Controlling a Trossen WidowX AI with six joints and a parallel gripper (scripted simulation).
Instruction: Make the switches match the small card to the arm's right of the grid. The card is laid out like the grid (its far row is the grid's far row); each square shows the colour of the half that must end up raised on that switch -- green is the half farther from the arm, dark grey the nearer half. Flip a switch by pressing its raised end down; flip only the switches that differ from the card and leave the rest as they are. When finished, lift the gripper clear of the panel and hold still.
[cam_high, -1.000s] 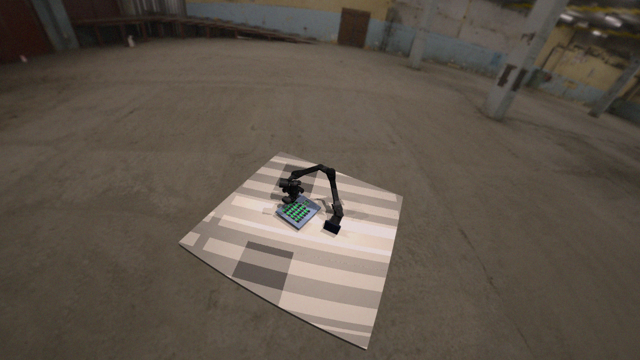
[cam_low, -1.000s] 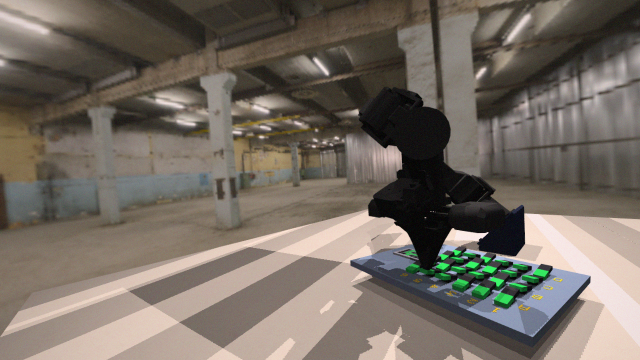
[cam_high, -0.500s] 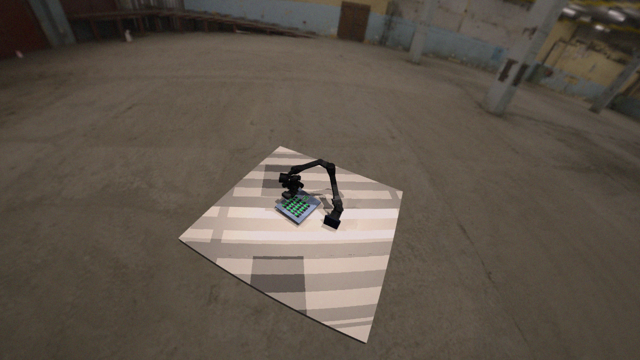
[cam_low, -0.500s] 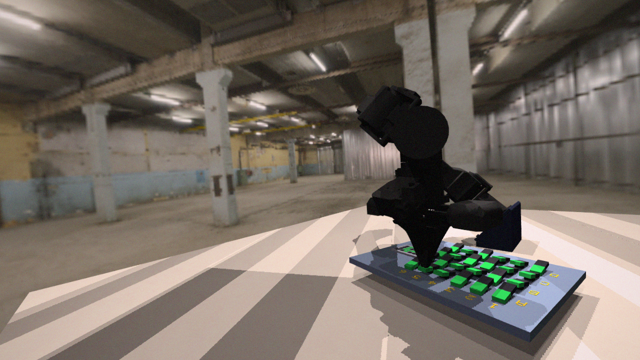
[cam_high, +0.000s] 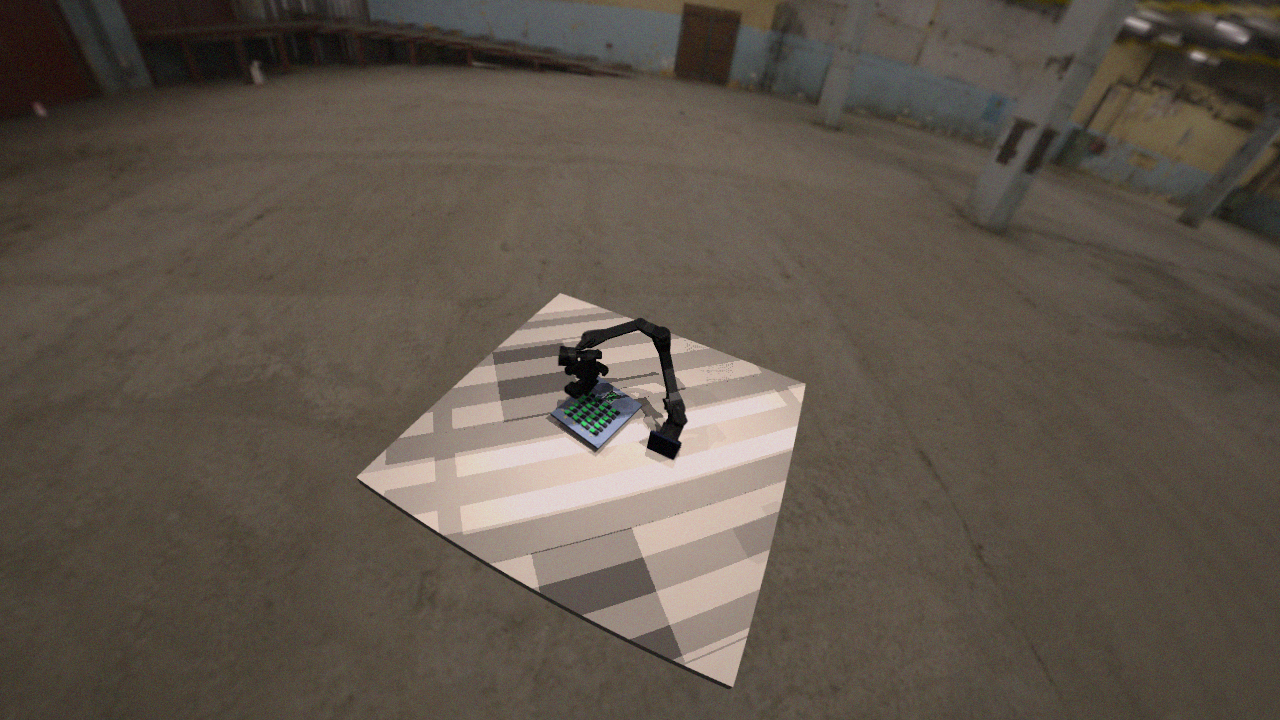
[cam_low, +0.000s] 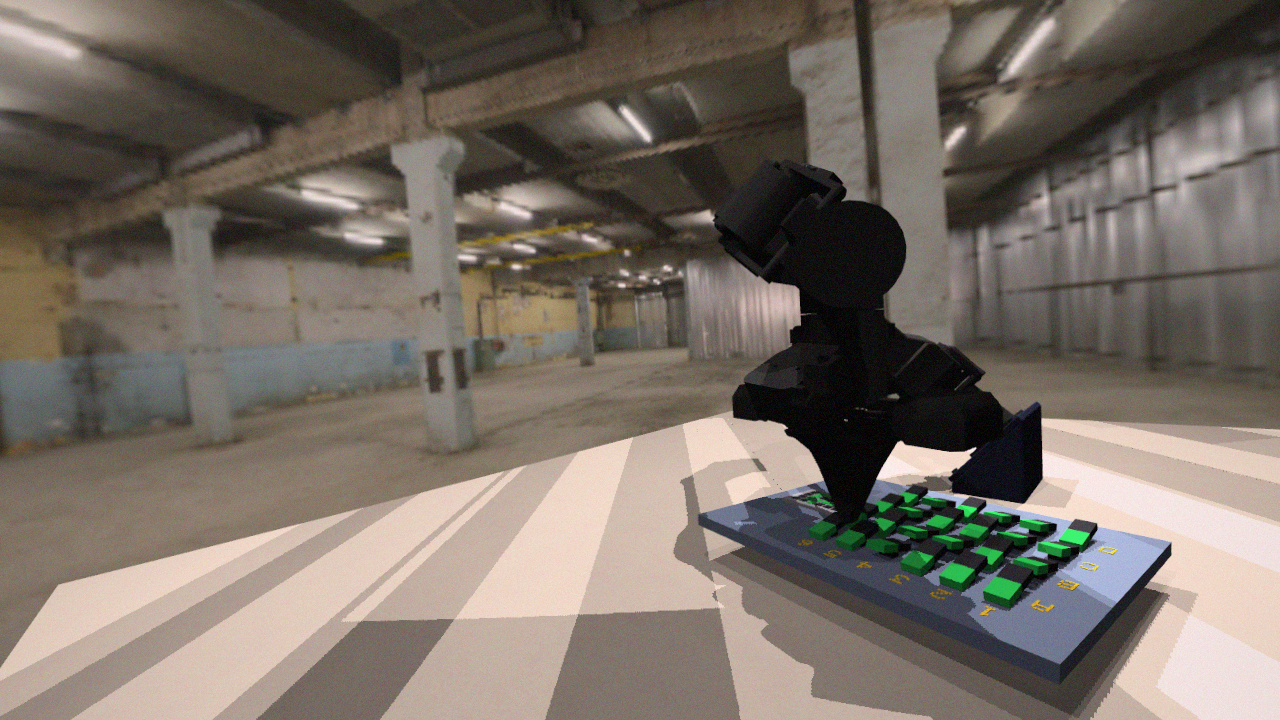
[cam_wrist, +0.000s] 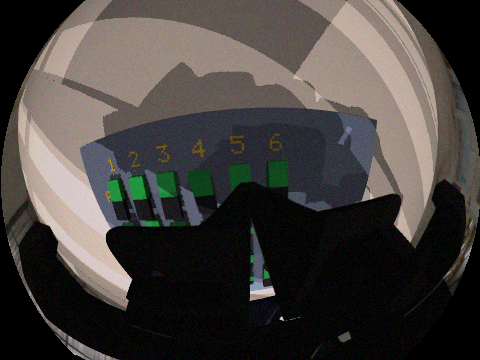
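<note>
The blue-grey switch panel (cam_high: 631, 408) (cam_low: 1109, 595) (cam_wrist: 305, 120) carries a grid of green and dark grey rocker switches, columns 1 to 6 and rows A to D. My black gripper (cam_high: 575, 392) (cam_low: 850, 517) (cam_wrist: 249, 185) is shut and empty. Its tip is down at the dark half of the column 5 switch (cam_low: 853, 539) (cam_wrist: 240, 172) in row A; contact is unclear. The column 6 switch (cam_low: 823, 530) (cam_wrist: 278, 174) is beside it. The row A switch in column 1 (cam_low: 1004, 589) (cam_wrist: 115, 190) has its green half raised. The small card (cam_high: 612, 396) (cam_low: 816, 499) is partly hidden in the exterior view and out of sight in the wrist view.
The arm's dark blue base (cam_high: 664, 445) (cam_low: 1002, 456) stands on the striped table (cam_high: 572, 501) (cam_low: 501, 662) beyond the row D side of the panel. The fingers hide much of the grid in the wrist view. Shadows fall across the panel.
</note>
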